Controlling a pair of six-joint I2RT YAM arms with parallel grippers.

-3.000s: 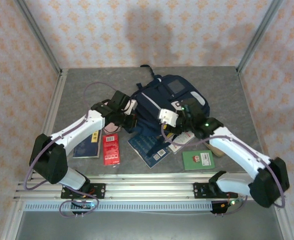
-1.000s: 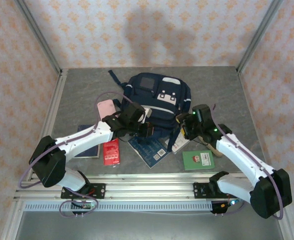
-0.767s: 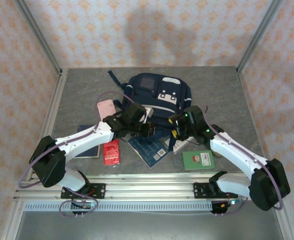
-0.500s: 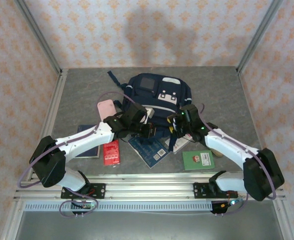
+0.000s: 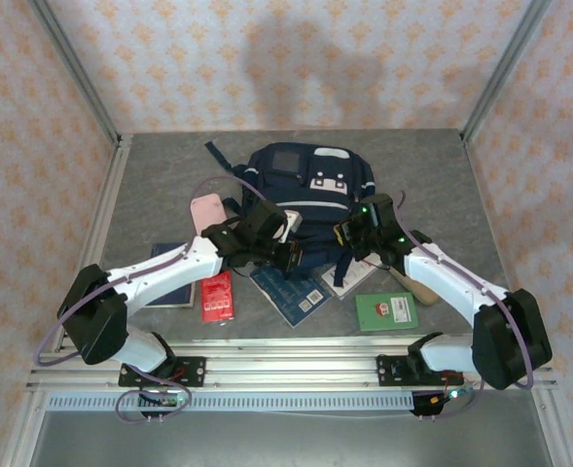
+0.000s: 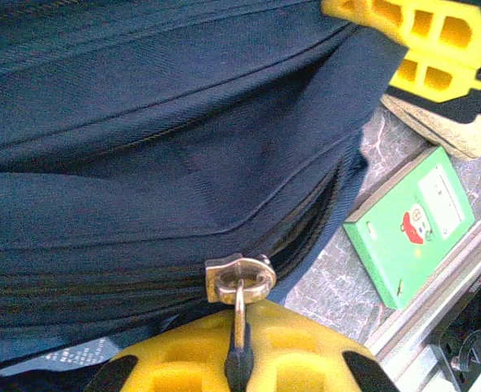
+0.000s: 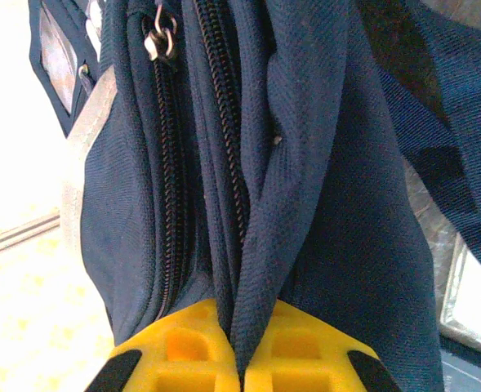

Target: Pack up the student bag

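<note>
The navy student bag (image 5: 310, 190) lies at the table's middle back, its front patches facing up. At the bag's near left edge, my left gripper (image 5: 288, 251) is shut on the metal zipper pull (image 6: 240, 314), whose slider (image 6: 240, 278) sits just above the yellow fingers (image 6: 305, 355). My right gripper (image 5: 349, 236) is at the bag's near right edge. It is shut on a fold of navy fabric (image 7: 260, 269) beside a closed zipper (image 7: 168, 204), the bag (image 7: 346, 204) hanging against the fingers (image 7: 183, 351). The right gripper's yellow fingers (image 6: 420, 33) also show in the left wrist view.
A pink case (image 5: 206, 211) lies left of the bag. In front lie a dark notebook (image 5: 174, 282), a red booklet (image 5: 216, 295), a blue book (image 5: 288, 287), a green book (image 5: 385, 311) (image 6: 411, 224) and a wooden piece (image 5: 417, 287). The rail (image 5: 286, 370) borders the near edge.
The bag has turned and shifted left, front patches up. The right gripper turned at the bag's near right edge and closed on fabric. The left gripper kept its hold.
</note>
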